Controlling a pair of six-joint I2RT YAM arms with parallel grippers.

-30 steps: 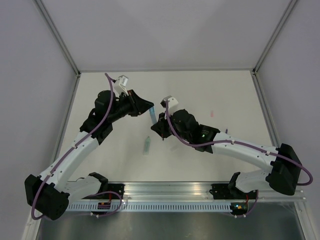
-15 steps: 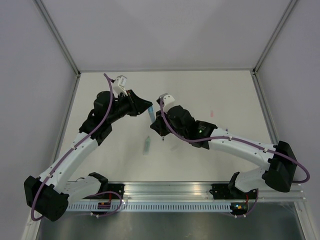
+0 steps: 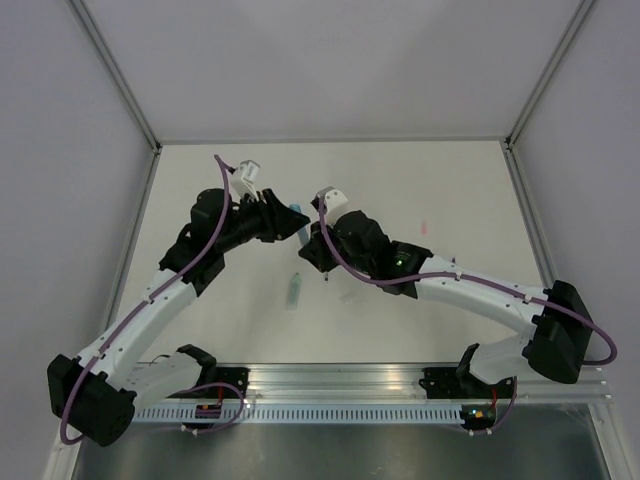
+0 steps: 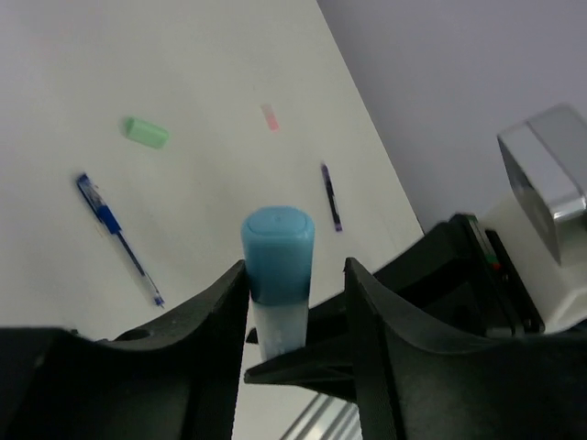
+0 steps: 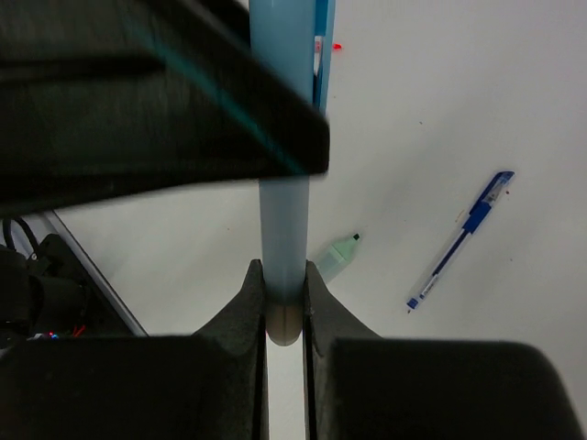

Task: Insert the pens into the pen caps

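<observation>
Left arm: white and black, purple cable, reached in toward table centre.
Left claw: part open, fingers either side of blue cap, a gap showed on one side, not clamped.
Blue cap: sat on the top end of the pale blue pen, up off the table, between the two claws.
Right claw: closed tight on the pen's lower end, pen upright in it.
Loose on table: green cap, blue pen, dark pen, pink cap, all well apart.
Writing: any print on the pens was too small to read.
Surface: plain white table, metal rail at near edge.
Room: grey walls, metal corner posts.
</observation>
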